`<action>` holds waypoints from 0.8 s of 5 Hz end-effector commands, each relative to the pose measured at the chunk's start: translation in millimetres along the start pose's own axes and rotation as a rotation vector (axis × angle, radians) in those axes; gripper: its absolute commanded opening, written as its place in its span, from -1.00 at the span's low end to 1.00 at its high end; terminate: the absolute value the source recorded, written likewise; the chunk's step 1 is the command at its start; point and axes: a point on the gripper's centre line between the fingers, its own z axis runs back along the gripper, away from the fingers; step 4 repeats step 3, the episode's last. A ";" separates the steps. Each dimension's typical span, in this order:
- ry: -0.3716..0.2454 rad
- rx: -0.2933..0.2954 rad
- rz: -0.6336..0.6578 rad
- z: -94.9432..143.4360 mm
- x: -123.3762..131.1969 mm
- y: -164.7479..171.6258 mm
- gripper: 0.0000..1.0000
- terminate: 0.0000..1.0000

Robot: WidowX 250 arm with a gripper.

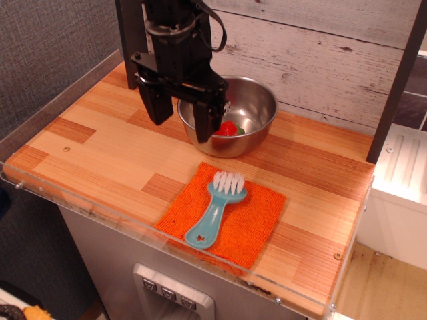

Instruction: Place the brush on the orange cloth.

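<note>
The teal brush point(215, 210) lies on the orange cloth point(250, 220) near the table's front edge, white bristles up and toward the back, star-holed handle end toward the front. My gripper point(181, 115) is open and empty, raised above the table to the back left of the cloth, in front of the steel bowl point(257, 110). It touches neither the brush nor the cloth.
The steel bowl holds a red object point(227, 129) with some green on it. A clear plastic rim point(100, 217) runs along the table's front and right edges. A dark post point(393, 87) stands at the right, with a white unit point(403, 180) beyond it.
</note>
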 end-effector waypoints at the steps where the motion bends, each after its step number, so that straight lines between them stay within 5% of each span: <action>1: -0.017 0.007 0.091 8.6 5.1 16.0 1.00 -1.00; 2: -0.017 0.007 0.091 8.6 5.1 16.0 1.00 -1.00; 3: -0.017 0.007 0.091 8.6 5.1 16.0 1.00 1.00; 4: -0.017 0.007 0.091 8.6 5.1 16.0 1.00 1.00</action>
